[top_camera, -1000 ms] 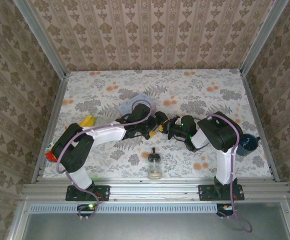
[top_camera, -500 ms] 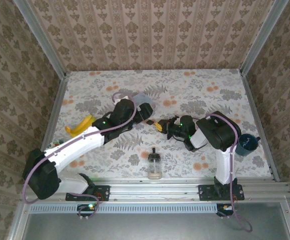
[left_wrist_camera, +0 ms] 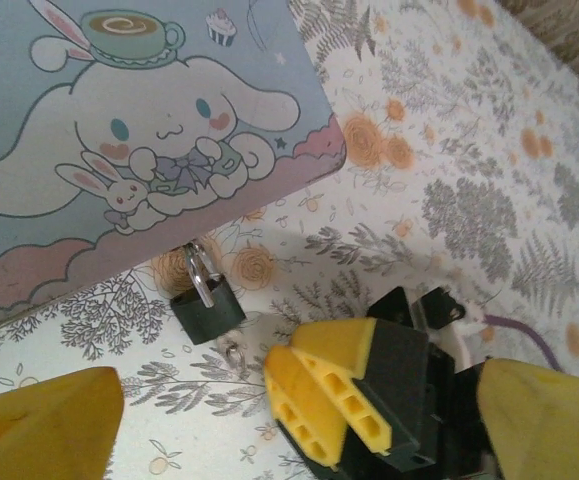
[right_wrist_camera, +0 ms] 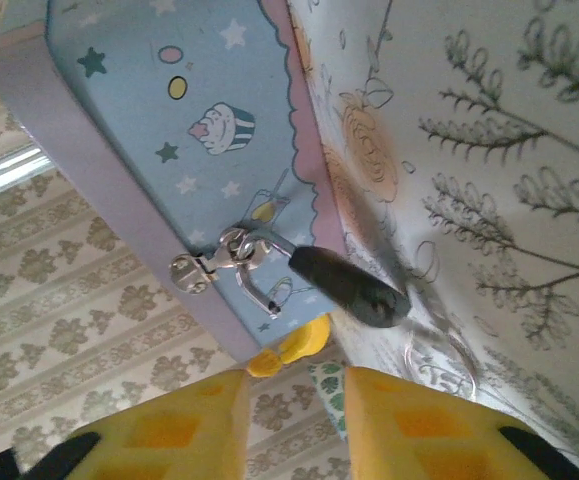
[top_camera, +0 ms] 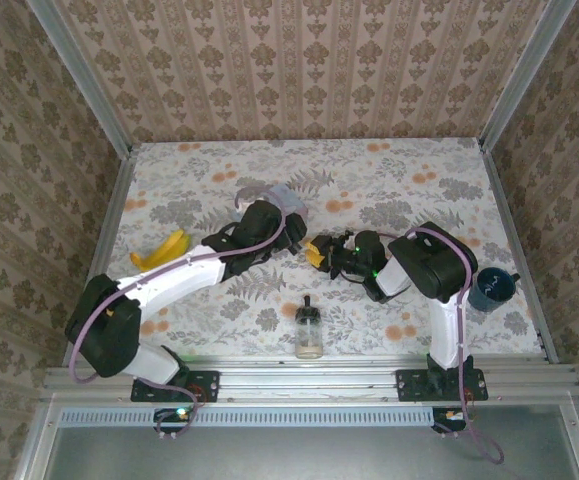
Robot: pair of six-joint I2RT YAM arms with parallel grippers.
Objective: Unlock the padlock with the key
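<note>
Floral tabletop (left_wrist_camera: 489, 200); padlock (left_wrist_camera: 207, 305) beside cartoon tin (left_wrist_camera: 89, 200); right wrist view reveals its shackle (right_wrist_camera: 252, 283) at the clasp (right_wrist_camera: 204, 265); left pincer (left_wrist_camera: 294, 425) agape, right pincer (right_wrist_camera: 294, 415) slightly parted.

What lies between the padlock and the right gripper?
A small metal ring lies between the padlock and the right gripper, close to the padlock. The left wrist view shows it.

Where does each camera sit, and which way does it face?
Top external: above, behind the bases, looking down on the floral table; both arms, left gripper, right gripper.
Left wrist: low, facing the pale blue cartoon tin and small dark padlock; left yellow fingers, right gripper.
Right wrist: near the tabletop, facing the tin's latch; right yellow fingers.
Shared: both wrist views show tin and padlock.
</note>
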